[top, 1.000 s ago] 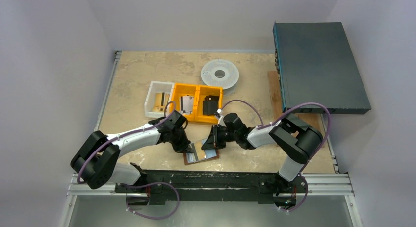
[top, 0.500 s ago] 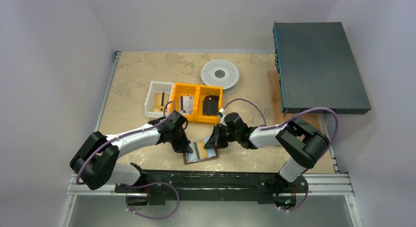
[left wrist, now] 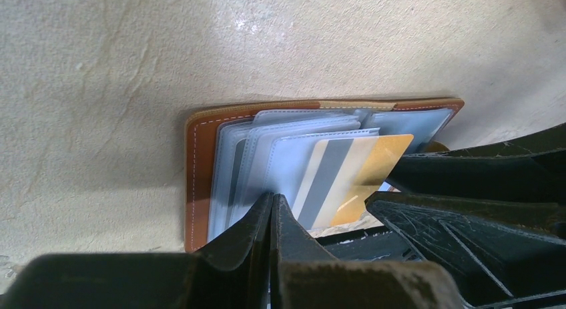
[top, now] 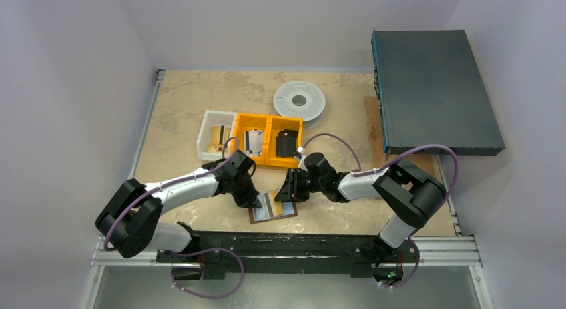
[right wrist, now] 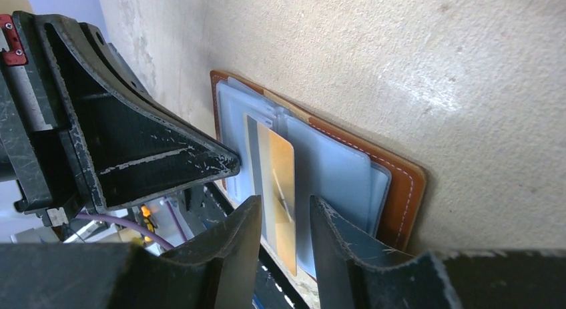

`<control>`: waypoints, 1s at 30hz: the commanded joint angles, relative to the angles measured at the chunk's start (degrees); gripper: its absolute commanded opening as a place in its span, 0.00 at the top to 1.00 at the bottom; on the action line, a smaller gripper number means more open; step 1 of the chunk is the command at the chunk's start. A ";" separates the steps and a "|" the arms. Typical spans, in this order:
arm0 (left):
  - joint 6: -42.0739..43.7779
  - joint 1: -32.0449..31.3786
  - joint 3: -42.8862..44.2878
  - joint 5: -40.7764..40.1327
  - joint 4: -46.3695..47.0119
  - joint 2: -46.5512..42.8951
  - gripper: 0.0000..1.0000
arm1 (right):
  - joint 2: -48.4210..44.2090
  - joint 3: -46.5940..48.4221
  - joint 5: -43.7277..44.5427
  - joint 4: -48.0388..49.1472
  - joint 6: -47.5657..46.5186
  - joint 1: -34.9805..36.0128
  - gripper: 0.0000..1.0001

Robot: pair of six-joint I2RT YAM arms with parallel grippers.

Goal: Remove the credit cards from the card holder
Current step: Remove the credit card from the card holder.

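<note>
card holder [top: 273, 209] open on table, near edge, between arms. gold striped card [left wrist: 354, 169] half out of clear sleeve, not yet free. left gripper [left wrist: 272, 205] closed, tips on sleeves. right gripper [right wrist: 286, 203] jaws apart at card end. one card each in clear bin [top: 202, 141] and orange bin [top: 267, 139], far side: likely removed already.

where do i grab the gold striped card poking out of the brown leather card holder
Pinch the gold striped card by its bare end, which sticks out past the clear plastic sleeve, coming from the right gripper's side. The rest is tucked in the sleeve, so only that end offers a hold.
</note>
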 commanded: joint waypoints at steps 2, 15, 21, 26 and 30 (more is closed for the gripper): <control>2.79 0.84 -3.08 -12.80 -7.69 3.96 1.00 | 2.26 1.92 -1.87 2.91 -0.25 -0.01 0.69; 2.28 0.86 -3.14 -13.78 -8.69 3.94 1.00 | -0.40 1.81 -0.32 -1.20 -1.43 0.09 1.00; 2.26 0.86 -3.46 -14.02 -8.81 3.92 1.00 | -3.75 2.46 3.00 -7.12 -3.26 0.01 1.00; 2.43 0.85 -3.27 -13.94 -8.55 3.68 1.00 | -6.26 2.69 4.41 -9.98 -4.12 -0.08 1.00; 2.53 0.86 -2.98 -13.82 -8.23 3.19 1.00 | -8.37 3.27 6.16 -13.67 -5.03 -0.21 1.00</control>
